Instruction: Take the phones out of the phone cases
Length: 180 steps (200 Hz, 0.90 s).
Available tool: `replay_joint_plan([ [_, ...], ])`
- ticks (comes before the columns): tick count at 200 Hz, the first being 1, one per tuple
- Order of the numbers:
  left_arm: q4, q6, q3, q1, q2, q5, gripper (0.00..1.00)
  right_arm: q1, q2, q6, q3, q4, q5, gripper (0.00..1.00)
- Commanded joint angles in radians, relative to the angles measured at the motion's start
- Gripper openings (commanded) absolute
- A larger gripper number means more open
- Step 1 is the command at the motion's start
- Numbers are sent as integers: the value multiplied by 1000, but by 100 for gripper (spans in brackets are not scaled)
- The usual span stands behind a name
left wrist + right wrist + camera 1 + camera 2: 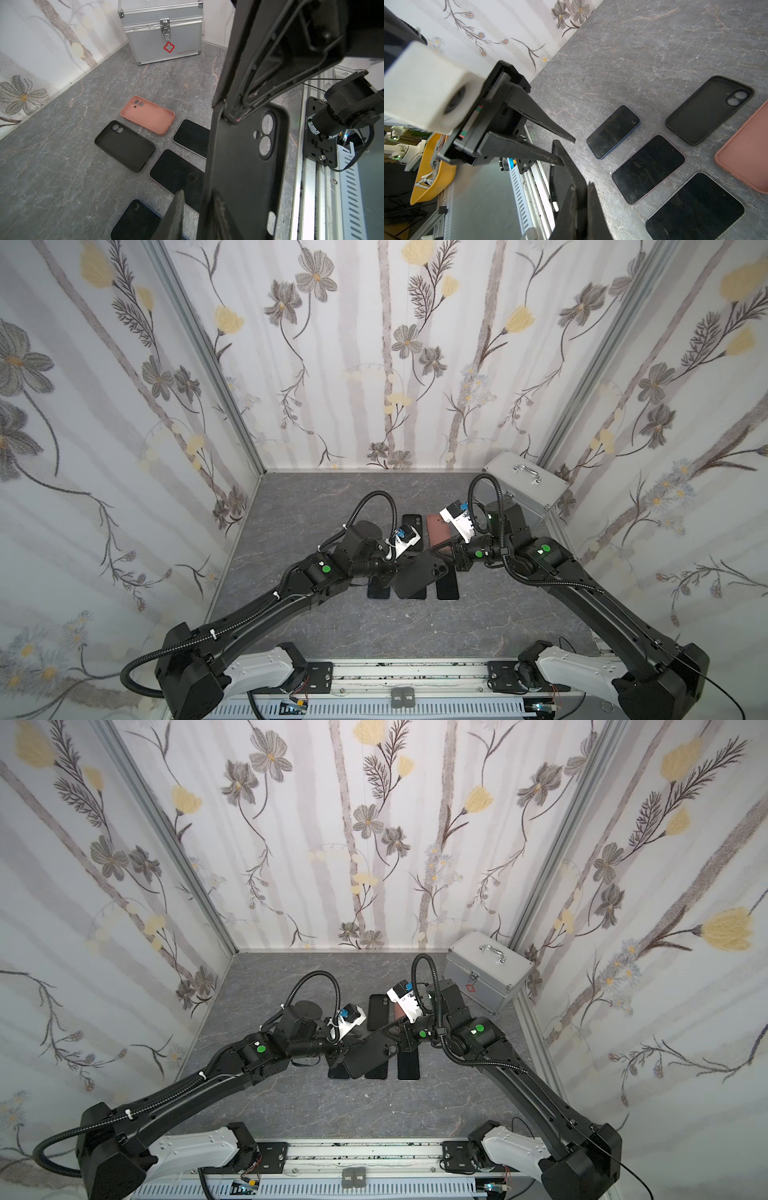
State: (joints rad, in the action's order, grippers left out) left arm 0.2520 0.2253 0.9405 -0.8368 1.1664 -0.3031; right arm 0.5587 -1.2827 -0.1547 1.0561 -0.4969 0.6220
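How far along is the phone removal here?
Done: three phones lie bare on the table beside an empty pink case and black case. In hand: right gripper clamps a third case, apparently empty, left gripper at its edge. Left: setting it down, probably.

Three phones lie in a row across the mid table (pixel 332 635): left phone (pixel 135 220), middle phone (pixel 176 170), right phone (pixel 192 138), each just beside the next and not touching. Behind the row two cases lie side by side, left case (pixel 124 145) behind the middle phone, right case (pixel 147 114) behind the right phone. The box (pixel 164 31) stands in the back right corner, and a raised case (pixel 419 572) hangs tilted over the middle phone.
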Motion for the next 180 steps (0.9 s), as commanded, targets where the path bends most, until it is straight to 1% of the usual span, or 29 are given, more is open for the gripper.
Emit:
replay_joint_plan([
  [1, -8, 12, 1, -3, 4, -23, 17, 0, 5, 20, -1, 12, 27, 0],
  [14, -8, 13, 3, -5, 7, -24, 11, -1, 3, 20, -2, 12, 27, 0],
  [51, -8, 10, 3, -8, 7, -16, 0, -2, 1, 21, -5, 17, 22, 0],
  [90, -9, -12, 2, -9, -3, 13, 0, -2, 5, 17, 0, 29, 14, 0],
  [108, -10, -33, 5, -9, -3, 50, 0, -6, 19, -4, -1, 50, -24, 0],
  [120, -11, -41, -3, -9, 2, 87, 0, -19, 35, -35, -13, 86, -76, 12],
  [134, -14, -65, -11, -9, 19, 130, 0, -50, 53, -86, -48, 154, -129, 34],
  [145, -19, -88, -12, -7, 37, 154, 0, -82, 69, -126, -81, 218, -150, 48],
  [160, -29, -125, -11, -1, 68, 191, 0, -116, 94, -171, -131, 306, -189, 64],
  [176, -45, -167, -11, 17, 88, 215, 0, -122, 114, -198, -179, 374, -276, 79],
  [180, -52, -182, -12, 23, 113, 224, 0, -122, 117, -207, -188, 388, -297, 83],
])
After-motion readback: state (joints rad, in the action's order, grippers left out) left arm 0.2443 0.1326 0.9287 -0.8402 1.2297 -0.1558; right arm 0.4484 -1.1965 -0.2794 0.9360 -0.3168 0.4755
